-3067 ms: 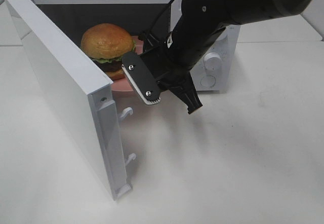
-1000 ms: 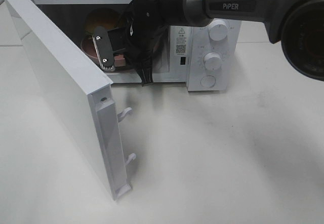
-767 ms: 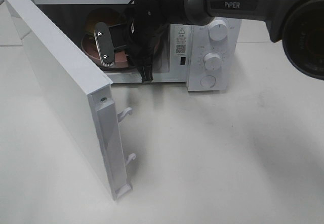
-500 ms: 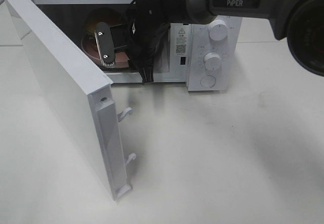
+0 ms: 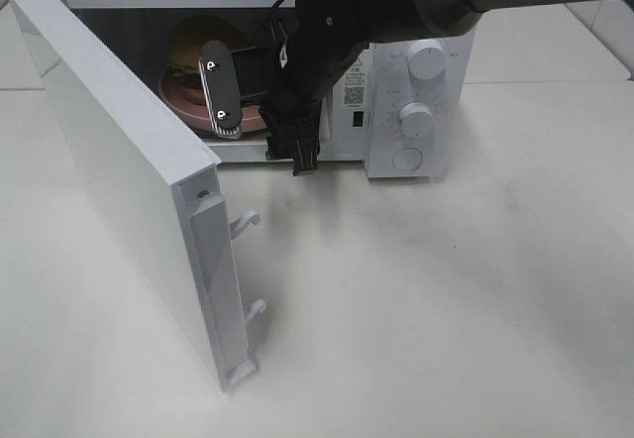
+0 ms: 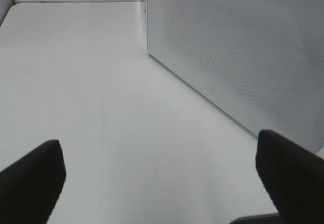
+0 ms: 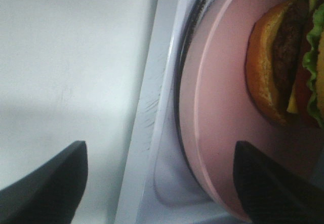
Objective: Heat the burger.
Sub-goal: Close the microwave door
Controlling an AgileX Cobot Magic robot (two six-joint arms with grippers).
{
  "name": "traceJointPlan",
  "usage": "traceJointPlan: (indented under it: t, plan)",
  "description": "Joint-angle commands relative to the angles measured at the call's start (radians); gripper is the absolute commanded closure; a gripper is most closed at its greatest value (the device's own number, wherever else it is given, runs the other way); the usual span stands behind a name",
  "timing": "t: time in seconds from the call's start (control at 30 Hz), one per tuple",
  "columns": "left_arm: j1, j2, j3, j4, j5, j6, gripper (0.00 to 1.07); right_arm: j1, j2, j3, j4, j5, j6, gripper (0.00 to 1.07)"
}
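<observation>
- Burger (image 5: 198, 47) sits on a pink plate (image 5: 176, 96) inside the white microwave (image 5: 416, 71), set well in so the door can close past it.
- My right hand (image 5: 263, 123) hovers at the oven's mouth, fingers spread wide and holding nothing.
- Door (image 5: 109, 151) stands open, so heating cannot start yet.
- My left hand (image 6: 162, 178) waits wide and empty over the table (image 6: 76, 82), near what is probably the door's outer face, likely ready to push it shut.
</observation>
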Motion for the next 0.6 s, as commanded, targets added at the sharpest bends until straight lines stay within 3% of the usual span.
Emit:
traceJointPlan:
  t: [0.03, 0.6]
  plan:
    - [0.001, -0.024, 0.002, 0.000, -0.013, -0.001, 0.12, 0.002, -0.043, 0.045, 0.003, -0.029, 0.004, 0.29]
    - [0.001, -0.024, 0.002, 0.000, -0.013, -0.001, 0.12, 0.002, -0.284, 0.356, -0.006, -0.090, 0.011, 0.31]
